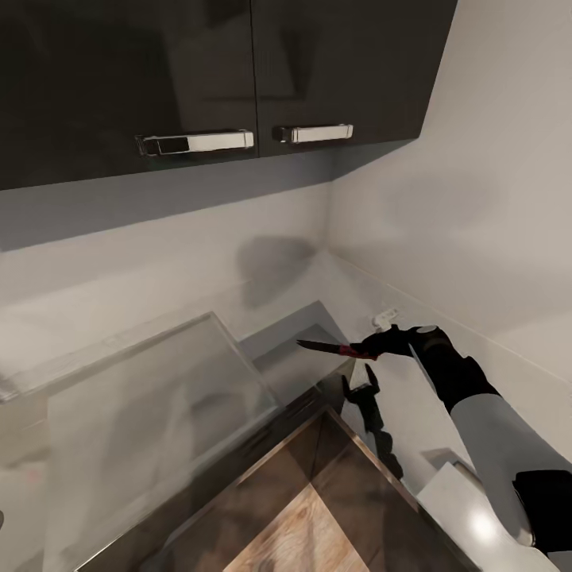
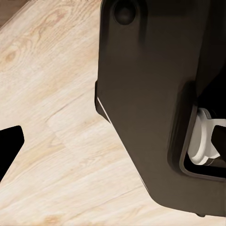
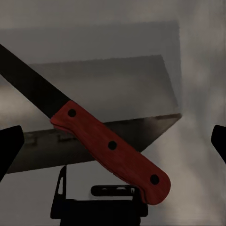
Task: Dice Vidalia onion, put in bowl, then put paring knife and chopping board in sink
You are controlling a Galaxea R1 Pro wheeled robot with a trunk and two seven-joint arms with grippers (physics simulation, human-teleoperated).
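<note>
The robot's right end effector (image 1: 373,348) holds the paring knife (image 1: 330,347) by its red handle, its fingers wide open on either side of the grip, with the dark pointed blade reaching out roughly level toward the robot's left. The knife hangs in the air above the far right corner of the grey desk (image 1: 159,413), near where the two pale walls meet. In the right wrist view the knife (image 3: 101,141) lies slantwise across the frame, three dark rivets showing on the red handle, with the desk's grey surface and its edge behind it. A dark shadow of the arm and end effector falls on the countertop below the knife. Two dark wall cabinets (image 1: 199,79) with chrome bar handles (image 1: 195,143) hang above the desk. In the left wrist view both dark fingertips (image 2: 9,146) of the left end effector show, wide apart, one over pale wood-grain floor (image 2: 56,94), beside a large dark body of the robot; that end effector is open.
</note>
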